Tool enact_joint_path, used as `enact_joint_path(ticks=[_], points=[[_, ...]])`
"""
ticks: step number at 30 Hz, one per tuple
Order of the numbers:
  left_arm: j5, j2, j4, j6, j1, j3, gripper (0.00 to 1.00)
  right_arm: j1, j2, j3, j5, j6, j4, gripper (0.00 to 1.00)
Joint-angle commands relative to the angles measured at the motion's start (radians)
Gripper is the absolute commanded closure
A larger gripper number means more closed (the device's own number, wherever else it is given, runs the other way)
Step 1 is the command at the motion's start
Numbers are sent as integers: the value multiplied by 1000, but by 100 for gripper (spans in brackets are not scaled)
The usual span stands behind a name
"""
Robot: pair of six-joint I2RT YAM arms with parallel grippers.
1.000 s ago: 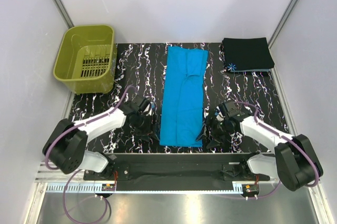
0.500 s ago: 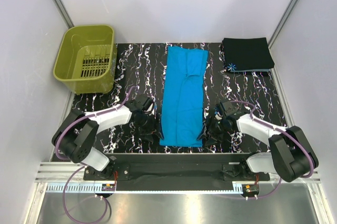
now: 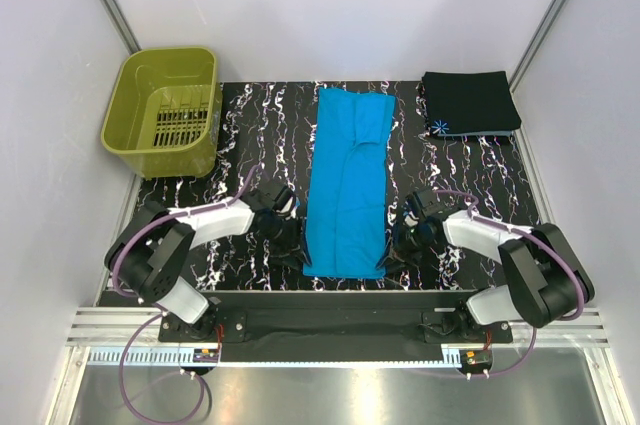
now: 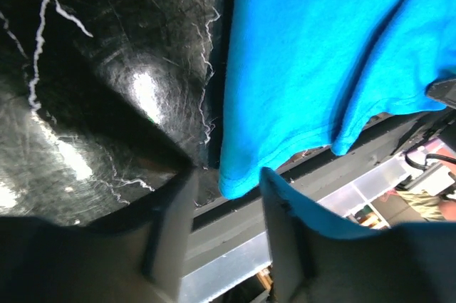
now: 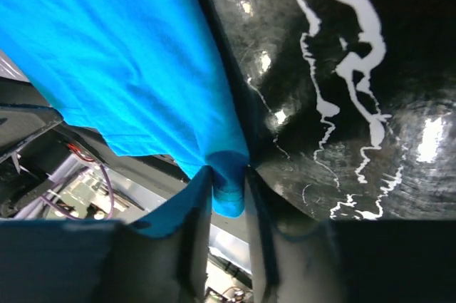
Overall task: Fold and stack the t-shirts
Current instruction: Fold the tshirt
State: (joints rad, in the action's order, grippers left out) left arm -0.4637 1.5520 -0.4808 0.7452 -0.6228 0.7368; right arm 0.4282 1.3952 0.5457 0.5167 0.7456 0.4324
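Since a second ago, I see both arms drawn in tight against the near hem of the turquoise t-shirt (image 3: 348,185). The shirt itself has not moved and lies flat as a long folded strip down the middle of the desk (image 3: 470,195). My right hand (image 5: 228,175) has narrowed and now pinches the shirt's near right corner, with cloth bunched between its fingers. My left hand (image 4: 226,175) stands spread, and the near left corner lies between its fingers unclamped. The black t-shirt (image 3: 468,100) sits folded at the far right corner, showing a small blue-white starburst (image 3: 438,128) at its near left edge.
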Motion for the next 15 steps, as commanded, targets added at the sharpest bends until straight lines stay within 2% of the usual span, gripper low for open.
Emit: enact_joint_path(ticks=[1, 2, 3, 6, 15], points=[[65, 42, 45, -12, -9, -53, 59, 7, 2, 13, 11, -3, -20, 76], [59, 40, 48, -13, -8, -56, 65, 7, -2, -3, 9, 0, -18, 93], [59, 37, 48, -17, -9, -63, 79, 7, -24, -10, -7, 12, 2, 100], [57, 13, 50, -7, -9, -94, 99, 7, -102, -56, -32, 50, 40, 100], [-22, -121, 128, 72, -72, -201, 100, 7, -333, -188, -18, 112, 86, 100]])
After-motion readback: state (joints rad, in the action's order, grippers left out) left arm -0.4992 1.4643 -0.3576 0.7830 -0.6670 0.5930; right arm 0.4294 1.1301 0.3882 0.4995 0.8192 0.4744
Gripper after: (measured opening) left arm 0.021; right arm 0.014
